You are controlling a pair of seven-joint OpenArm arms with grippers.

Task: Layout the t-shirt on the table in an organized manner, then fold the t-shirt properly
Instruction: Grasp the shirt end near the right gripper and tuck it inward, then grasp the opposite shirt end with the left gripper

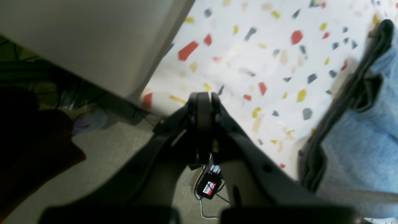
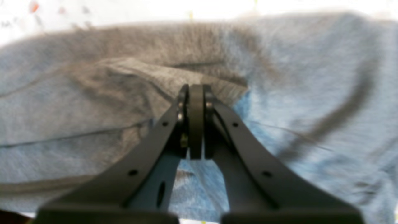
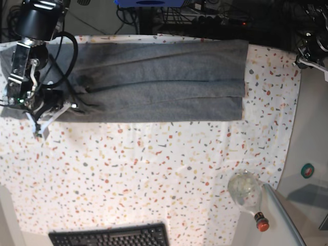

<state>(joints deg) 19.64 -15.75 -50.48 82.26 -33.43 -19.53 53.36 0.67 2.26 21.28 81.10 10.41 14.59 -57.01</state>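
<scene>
T-shirt [image 3: 159, 82] lies as a long band on the counter [image 3: 154, 169], ready for cross-folds; right end effector [image 2: 196, 90] and left end effector [image 1: 203, 98] both clenched, empty.

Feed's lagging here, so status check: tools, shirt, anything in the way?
Left tool shut, empty, at the table edge. Right tool shut, over the t-shirt. Shirt folded into a long band. Keyboard, bottle well clear.
</scene>
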